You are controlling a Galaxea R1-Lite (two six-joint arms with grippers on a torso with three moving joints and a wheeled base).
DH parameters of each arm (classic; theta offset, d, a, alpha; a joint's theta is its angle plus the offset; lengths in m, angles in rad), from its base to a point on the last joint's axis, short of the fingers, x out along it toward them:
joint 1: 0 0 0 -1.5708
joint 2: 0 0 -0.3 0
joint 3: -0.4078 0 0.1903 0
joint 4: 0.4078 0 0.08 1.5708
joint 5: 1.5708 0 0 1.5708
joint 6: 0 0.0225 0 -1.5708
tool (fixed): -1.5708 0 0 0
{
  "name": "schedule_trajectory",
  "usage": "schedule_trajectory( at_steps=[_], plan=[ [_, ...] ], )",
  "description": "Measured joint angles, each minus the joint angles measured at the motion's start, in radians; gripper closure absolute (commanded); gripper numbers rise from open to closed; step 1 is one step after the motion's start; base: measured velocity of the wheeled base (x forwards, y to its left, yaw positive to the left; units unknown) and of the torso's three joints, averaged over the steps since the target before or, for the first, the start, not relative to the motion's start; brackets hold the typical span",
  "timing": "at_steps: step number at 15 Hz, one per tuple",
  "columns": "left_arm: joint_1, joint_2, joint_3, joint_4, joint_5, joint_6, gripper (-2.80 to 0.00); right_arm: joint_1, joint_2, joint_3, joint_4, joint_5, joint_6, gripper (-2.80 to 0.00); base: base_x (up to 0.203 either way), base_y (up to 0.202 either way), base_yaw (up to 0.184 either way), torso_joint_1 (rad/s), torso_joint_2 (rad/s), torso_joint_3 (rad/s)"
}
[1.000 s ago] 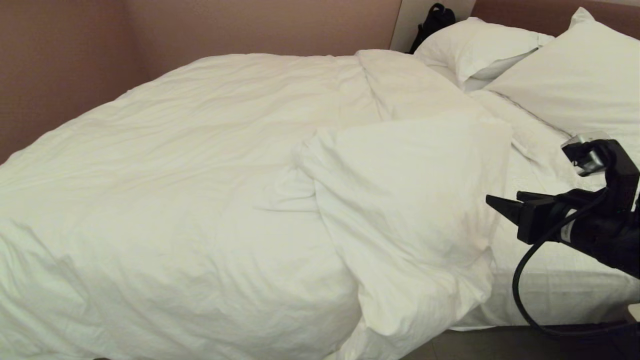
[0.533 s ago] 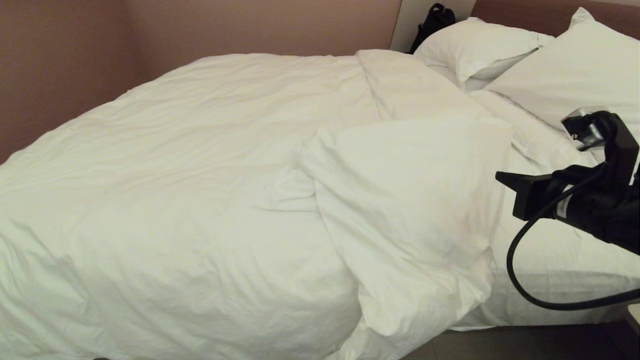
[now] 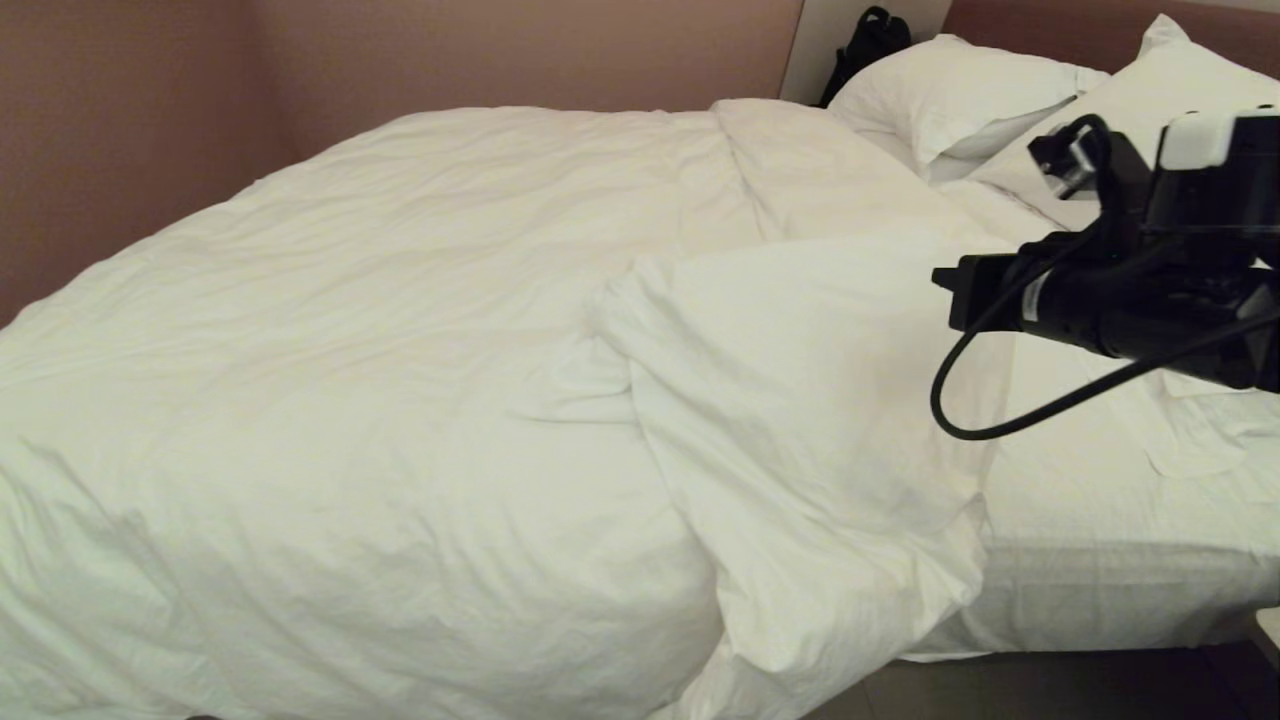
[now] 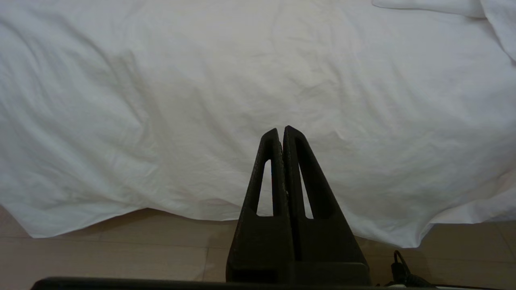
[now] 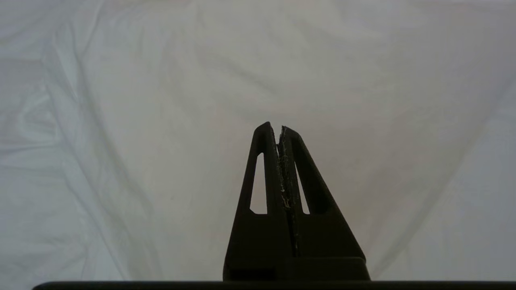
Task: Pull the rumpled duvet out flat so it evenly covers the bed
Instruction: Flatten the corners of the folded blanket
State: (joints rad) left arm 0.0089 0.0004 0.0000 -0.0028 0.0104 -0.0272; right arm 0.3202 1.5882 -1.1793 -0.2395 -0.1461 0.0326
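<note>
one duvet [image 3: 420, 380], two pillows [image 3: 960, 100], one bed [image 3: 1100, 580]

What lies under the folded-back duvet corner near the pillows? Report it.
The duvet is doubled over itself there. Beside the fold, bare sheet of the bed shows. What the fold covers cannot be seen.

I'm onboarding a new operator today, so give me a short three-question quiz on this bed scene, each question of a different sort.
1. True or false: the right gripper is clamped on the thick, puffy white duvet.
2. Which part of the wide bed's white fitted sheet lies uncovered? A) beside the two plump white pillows, where a duvet corner is folded back; B) along the brown wall; C) none.
3. Fill in: in the left wrist view, the left gripper is ____ and the duvet's edge hangs over the tan ____.

Key:
1. False: its fingers are shut with nothing between them.
2. A
3. shut; floor
</note>
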Motion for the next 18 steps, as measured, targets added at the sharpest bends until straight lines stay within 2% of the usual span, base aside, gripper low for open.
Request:
schedule_trajectory(
  at_steps=[6,7,18],
  plan=[
    [0.0,0.0,0.0,0.0,0.0,0.0,0.0,0.0,0.196,-0.136,0.123,0.008,0.051,0.0,0.0,0.0,0.0,0.0,0.0,0.0],
    [0.0,0.0,0.0,0.0,0.0,0.0,0.0,0.0,0.214,-0.144,0.129,0.008,0.058,-2.8,0.0,0.0,0.0,0.0,0.0,0.0],
    [0.0,0.0,0.0,0.0,0.0,0.0,0.0,0.064,0.225,-0.119,0.13,0.007,0.05,-2.8,0.0,0.0,0.0,0.0,0.0,0.0]
  ],
)
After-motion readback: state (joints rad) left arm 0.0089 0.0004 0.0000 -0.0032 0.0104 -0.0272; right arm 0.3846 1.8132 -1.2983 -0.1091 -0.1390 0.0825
